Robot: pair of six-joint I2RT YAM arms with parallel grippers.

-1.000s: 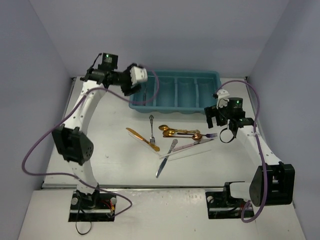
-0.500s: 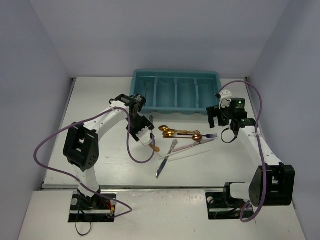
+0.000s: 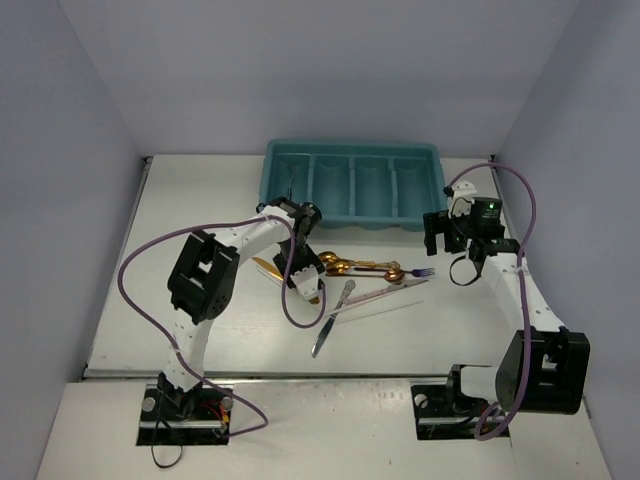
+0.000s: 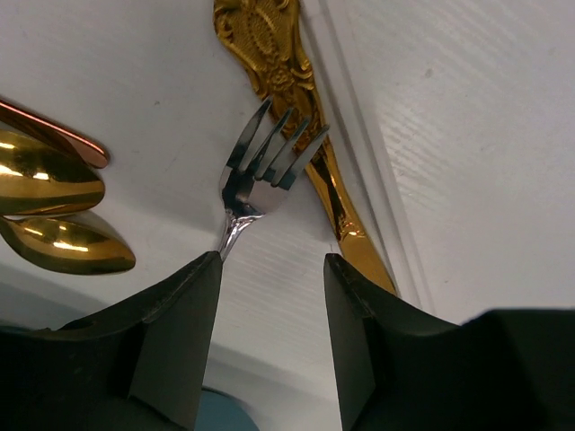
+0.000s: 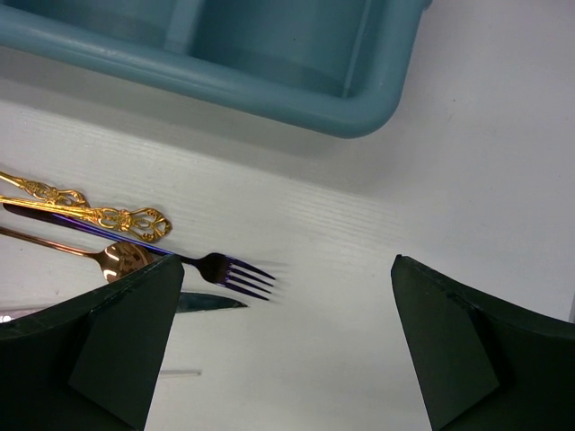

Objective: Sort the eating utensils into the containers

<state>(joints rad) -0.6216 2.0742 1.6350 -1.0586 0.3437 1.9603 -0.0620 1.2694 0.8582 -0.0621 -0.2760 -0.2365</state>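
Silver fork (image 4: pixel 268 157) is seen lying on the white table (image 4: pixel 467 135), its tines against the gold knife (image 4: pixel 287 81), with two gold spoons (image 4: pixel 54 215) close by. Its neck runs under one finger of the left gripper (image 4: pixel 271 269), whose jaws are parted, not clamped. The teal tray (image 5: pixel 269 99) is set behind. Near its corner the right gripper (image 5: pixel 286 269) is held spread wide above a dark purple fork (image 5: pixel 229 268).

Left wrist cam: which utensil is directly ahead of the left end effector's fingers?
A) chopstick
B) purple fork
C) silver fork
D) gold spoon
C: the silver fork lies with its head just past the gap of the left end effector, its neck running under one finger, beside the gold knife.
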